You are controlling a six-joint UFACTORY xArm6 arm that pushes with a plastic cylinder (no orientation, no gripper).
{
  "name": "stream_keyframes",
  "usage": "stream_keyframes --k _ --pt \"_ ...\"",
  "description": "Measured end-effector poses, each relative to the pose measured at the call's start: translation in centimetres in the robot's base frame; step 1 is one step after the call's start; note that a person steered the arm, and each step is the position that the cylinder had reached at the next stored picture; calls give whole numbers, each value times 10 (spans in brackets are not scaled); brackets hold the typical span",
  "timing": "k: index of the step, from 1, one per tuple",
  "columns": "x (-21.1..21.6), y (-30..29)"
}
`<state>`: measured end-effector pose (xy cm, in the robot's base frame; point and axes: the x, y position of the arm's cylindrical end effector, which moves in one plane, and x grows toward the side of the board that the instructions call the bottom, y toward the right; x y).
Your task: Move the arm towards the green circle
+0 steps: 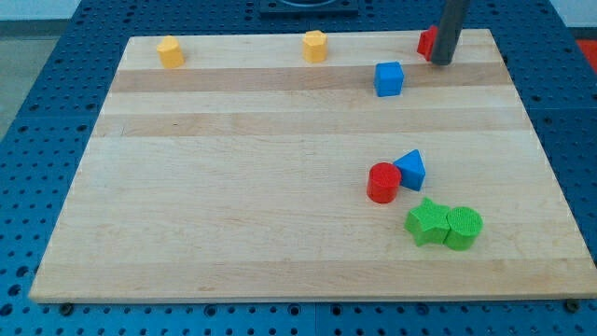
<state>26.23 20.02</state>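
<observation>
The green circle (pixel 464 227), a short green cylinder, stands near the board's lower right, touching a green star-shaped block (pixel 427 221) on its left. My tip (pixel 442 62) is at the board's top right, far above the green circle in the view. The rod partly hides a red block (pixel 426 42) just to its left; that block's shape cannot be made out.
A blue cube (pixel 389 78) lies below-left of the tip. A red cylinder (pixel 382 182) and a blue triangular block (pixel 410 169) touch each other just above the green pair. Two yellow blocks (pixel 170 51) (pixel 314 45) sit along the wooden board's (pixel 233 187) top edge.
</observation>
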Motion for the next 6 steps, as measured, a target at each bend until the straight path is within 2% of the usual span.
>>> stream_keyframes --k 2,3,6 --pt "0 0" --pt "21 0" --pt "146 -2"
